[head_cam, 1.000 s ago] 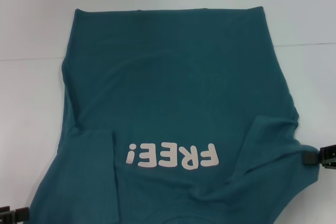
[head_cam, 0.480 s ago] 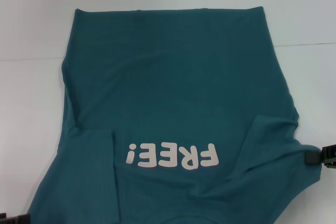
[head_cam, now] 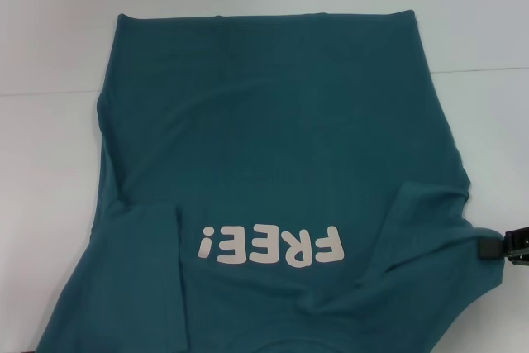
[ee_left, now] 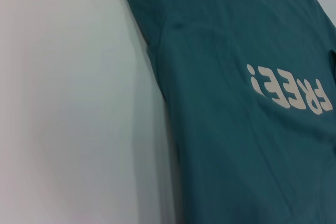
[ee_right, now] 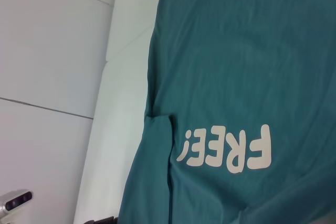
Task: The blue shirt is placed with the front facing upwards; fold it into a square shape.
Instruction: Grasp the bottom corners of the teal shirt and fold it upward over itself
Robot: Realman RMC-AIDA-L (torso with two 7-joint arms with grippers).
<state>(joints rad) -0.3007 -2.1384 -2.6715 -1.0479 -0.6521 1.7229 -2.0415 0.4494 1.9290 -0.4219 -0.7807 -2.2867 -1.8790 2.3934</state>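
Observation:
The blue shirt (head_cam: 273, 146) lies on the white table, chest up, with its white "FREE!" lettering (head_cam: 271, 245) upside down to me and its hem at the far side. Both sleeves are folded inward over the body, one on the left (head_cam: 140, 254) and one on the right (head_cam: 430, 212). My right gripper (head_cam: 498, 247) sits at the shirt's right edge by the folded sleeve, its dark tip holding the fabric up off the table. My left gripper is out of the head view. A dark sliver of it (ee_right: 100, 220) shows beside the shirt's left edge in the right wrist view.
The white table (head_cam: 50, 163) has a seam (head_cam: 479, 69) running across it behind the shirt's middle. My left arm's small grey wrist camera is off the shirt's left side, near me.
My left gripper has slid down out of the head view's lower left corner. The right gripper has stayed still at the shirt's edge. The shirt itself has not moved.

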